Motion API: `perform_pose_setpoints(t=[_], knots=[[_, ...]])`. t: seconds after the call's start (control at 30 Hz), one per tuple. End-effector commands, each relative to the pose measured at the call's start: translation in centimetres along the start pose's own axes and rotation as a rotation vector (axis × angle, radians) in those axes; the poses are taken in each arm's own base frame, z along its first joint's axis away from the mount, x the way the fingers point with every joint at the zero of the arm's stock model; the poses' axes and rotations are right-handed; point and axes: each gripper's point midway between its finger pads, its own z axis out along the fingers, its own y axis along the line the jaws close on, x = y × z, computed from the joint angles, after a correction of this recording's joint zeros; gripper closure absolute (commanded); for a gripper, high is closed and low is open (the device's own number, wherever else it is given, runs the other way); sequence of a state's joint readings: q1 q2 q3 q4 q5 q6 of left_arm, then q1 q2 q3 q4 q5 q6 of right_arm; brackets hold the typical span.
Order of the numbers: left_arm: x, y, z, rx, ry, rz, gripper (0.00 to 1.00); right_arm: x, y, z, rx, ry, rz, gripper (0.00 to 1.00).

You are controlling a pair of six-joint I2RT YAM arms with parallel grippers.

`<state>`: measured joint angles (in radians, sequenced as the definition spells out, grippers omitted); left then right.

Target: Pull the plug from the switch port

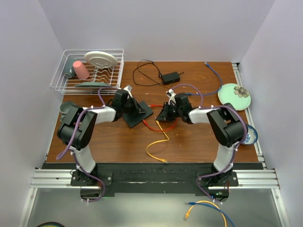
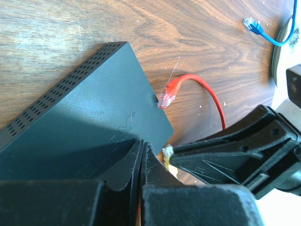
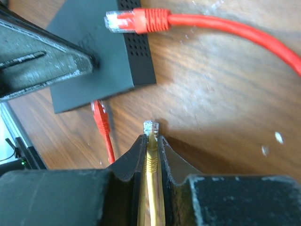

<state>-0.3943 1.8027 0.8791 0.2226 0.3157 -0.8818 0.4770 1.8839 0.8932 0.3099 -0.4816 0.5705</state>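
Clear plastic plug (image 3: 150,127) on the end of the yellow cable (image 1: 148,151) sat clamped between the narrow fingers of my right gripper (image 3: 150,140). Its tip poked just past the fingertips, free of any socket, with bare wood between it and the flat matte-black rectangular switch box (image 3: 94,47). That box lay flat near the middle of the brown wooden table (image 1: 199,142), just left of the plug. I could not make out its socket row from any camera; only a vented edge showed. My left gripper (image 2: 142,148) had its fingers drawn together with nothing between them, tips down on the box's top face. A red cable plug (image 2: 165,95) lay loose on the wood just beside the box's right edge, in no port that I could see, and a second red plug (image 3: 99,117) lay by the box's near side. Farther off I saw a white wire dish rack (image 1: 87,71) at the far left and a small black adapter (image 1: 170,77) with a thin cord at the far middle. A blue cable (image 1: 213,71) and a pale green plate (image 1: 234,96) lay at the right.
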Motion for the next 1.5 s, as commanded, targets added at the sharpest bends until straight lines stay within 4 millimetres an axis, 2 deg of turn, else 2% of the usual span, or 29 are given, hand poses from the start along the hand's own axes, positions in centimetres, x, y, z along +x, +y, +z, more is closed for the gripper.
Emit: perform_pose_setpoints(t=[0.0,0.03,0.1,0.13,0.2,0.23,0.3,0.33,0.5,0.6,0.73,0.8,0.87,0.9,0.93,1.0,1.03,1.13,1.17,1.23,1.27,1.33,1.37,1.47], knots=[[2.5,3.5,0.4,-0.128,0.075,-0.03,1.0,-3.6,2.5,-2.5,0.028,-0.088,-0.046,1.0],[2.4,3.5,0.3,-0.128,0.074,-0.029,1.0,-5.1,3.8,-3.2,0.027,-0.112,-0.06,1.0],[2.4,3.5,0.3,-0.128,0.072,-0.03,1.0,-7.4,5.0,-4.5,0.046,-0.168,-0.083,1.0],[2.3,3.4,0.3,-0.128,0.07,-0.03,1.0,-9.3,6.5,-6.0,0.05,-0.211,-0.1,1.0],[2.3,3.4,0.4,-0.126,0.068,-0.029,1.0,-11.4,7.1,-7.7,0.083,-0.276,-0.104,1.0],[2.3,3.4,0.4,-0.126,0.07,-0.031,1.0,-13.1,8.5,-9.1,0.07,-0.329,-0.119,1.0],[2.3,3.3,0.5,-0.124,0.07,-0.035,1.0,-14.4,8.7,-10.7,0.11,-0.384,-0.107,1.0],[2.3,3.4,0.6,-0.125,0.071,-0.037,1.0,-15.4,9.9,-12.2,0.098,-0.433,-0.115,1.0],[2.0,3.0,0.6,-0.115,0.065,-0.04,1.0,-18.0,12.0,-16.0,0.108,-0.527,-0.117,1.0],[1.7,2.7,0.7,-0.109,0.06,-0.042,1.0,-19.1,11.4,-18.8,0.236,-0.573,-0.13,1.0],[1.6,2.4,0.6,-0.1,0.055,-0.045,1.0,-18.4,8.9,-21.2,0.4,-0.582,-0.142,1.0],[1.5,2.4,0.7,-0.102,0.055,-0.046,1.0,-18.0,8.8,-21.8,0.403,-0.592,-0.153,1.0],[1.7,2.6,0.8,-0.106,0.058,-0.047,1.0,-16.8,8.8,-20.8,0.378,-0.528,-0.165,1.0],[1.8,2.7,0.8,-0.106,0.06,-0.048,1.0,-16.3,8.5,-20.3,0.372,-0.504,-0.163,0.83],[1.8,2.7,0.8,-0.105,0.062,-0.048,1.0,-15.5,7.9,-19.8,0.375,-0.476,-0.159,0.73],[1.9,2.8,0.8,-0.107,0.062,-0.047,1.0,-14.2,7.9,-19.1,0.339,-0.442,-0.15,0.63],[1.9,2.9,0.7,-0.108,0.063,-0.046,1.0,-13.3,7.2,-18.6,0.342,-0.431,-0.152,0.56],[2.0,3.0,0.7,-0.11,0.063,-0.043,1.0,-10.5,7.0,-17.0,0.323,-0.336,-0.205,0.52],[2.1,3.1,0.8,-0.11,0.066,-0.045,1.0,-9.2,7.9,-16.2,0.314,-0.3,-0.258,0.5],[2.2,3.1,0.9,-0.109,0.071,-0.048,1.0,-7.3,8.0,-15.3,0.32,-0.246,-0.294,0.46],[2.4,3.3,0.8,-0.112,0.076,-0.05,1.0,-6.4,8.5,-15.1,0.309,-0.23,-0.295,0.41],[2.4,3.3,0.7,-0.115,0.075,-0.05,1.0,-4.8,7.6,-14.8,0.306,-0.21,-0.252,0.38],[2.4,3.3,0.6,-0.116,0.072,-0.045,1.0,-4.5,8.4,-15.3,0.267,-0.229,-0.23,0.36],[2.4,3.5,0.5,-0.125,0.07,-0.042,1.0,-3.0,7.8,-15.5,0.269,-0.23,-0.225,0.36]])
